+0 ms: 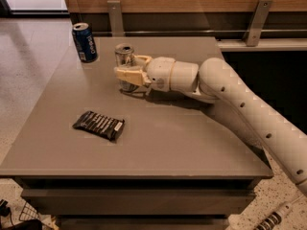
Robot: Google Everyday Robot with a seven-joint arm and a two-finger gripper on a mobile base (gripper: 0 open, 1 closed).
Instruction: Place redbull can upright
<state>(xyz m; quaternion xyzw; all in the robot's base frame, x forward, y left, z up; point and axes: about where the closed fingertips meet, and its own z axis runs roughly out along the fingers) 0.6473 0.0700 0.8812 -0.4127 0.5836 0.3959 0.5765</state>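
Observation:
The redbull can (124,55), slim and silver with a shiny top, stands upright on the grey table (192,143) at the back, left of centre. My gripper (130,67) reaches in from the right. Its tan fingers (128,74) are opening around the can's lower half, one in front and one behind. The can's base is visible below the front finger.
A wider blue Pepsi can (85,42) stands upright at the table's back left corner, close to the redbull can. A dark snack packet (99,124) lies flat at the front left. A wooden wall with metal brackets (115,16) runs behind the table.

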